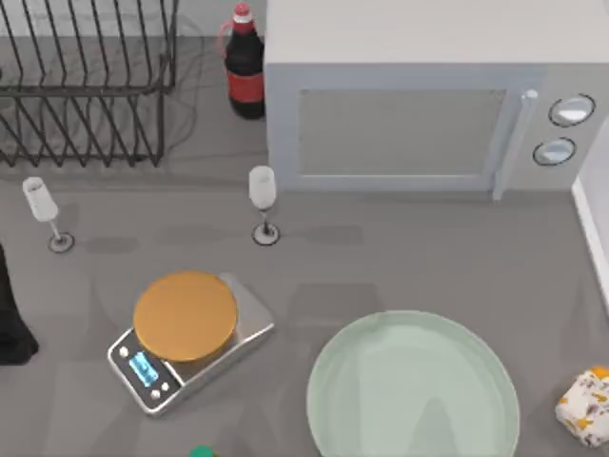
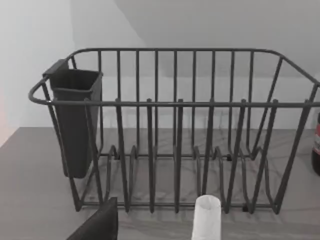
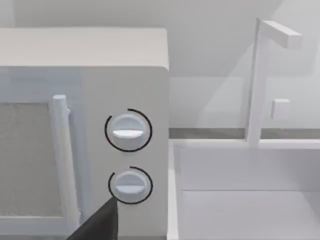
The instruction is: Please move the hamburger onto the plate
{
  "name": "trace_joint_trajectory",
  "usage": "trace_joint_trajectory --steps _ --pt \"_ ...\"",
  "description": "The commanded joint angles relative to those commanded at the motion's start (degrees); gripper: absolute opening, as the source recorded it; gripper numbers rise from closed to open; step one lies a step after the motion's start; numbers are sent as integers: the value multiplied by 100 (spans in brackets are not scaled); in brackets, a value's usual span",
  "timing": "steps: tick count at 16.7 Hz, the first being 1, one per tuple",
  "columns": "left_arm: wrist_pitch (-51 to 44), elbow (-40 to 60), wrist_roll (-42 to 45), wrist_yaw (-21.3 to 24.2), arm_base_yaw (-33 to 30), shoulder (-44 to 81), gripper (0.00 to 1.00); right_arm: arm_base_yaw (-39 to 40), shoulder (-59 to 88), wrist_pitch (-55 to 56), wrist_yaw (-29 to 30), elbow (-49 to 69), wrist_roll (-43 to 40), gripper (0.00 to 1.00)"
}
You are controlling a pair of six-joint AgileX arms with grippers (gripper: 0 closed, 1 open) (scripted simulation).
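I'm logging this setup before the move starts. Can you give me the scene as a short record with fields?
hamburger: on the table at its right edge, beside the plate, not on it
plate: bare, near edge, right of centre
scale: left of the plate, orange disc on top
back row: dish rack, bottle, microwave
glasses: two, upright

- Hamburger (image 1: pixel 586 404): cut off by the top view's right edge.
- Plate (image 1: pixel 413 328): near rim cut by the bottom edge.
- Dish rack (image 1: pixel 86 86): cropped at the top and left edges.
- Left arm (image 1: pixel 11 319): a dark sliver at the left edge.
- Left gripper (image 2: pixel 97 224): one dark finger corner visible, wine glass (image 2: pixel 206 216) just beside it, stem cropped.
- Right gripper (image 3: pixel 97 224): same, below the microwave (image 3: pixel 82 75) knobs.
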Motion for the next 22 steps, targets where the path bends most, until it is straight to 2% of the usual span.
trace_joint_trajectory --steps 3,7,17,22 --pt "0 0 0 0 0 0 100 20 70 -62 2 57 -20 100" --pt "0 0 0 0 0 0 100 259 932 -743 7 676 -237 100" --pt "0 0 0 0 0 0 100 1336 5839 -3945 -7 3276 -1168 100" --pt "0 0 0 0 0 0 100 1747 7595 -5150 6 4341 -1537 100"
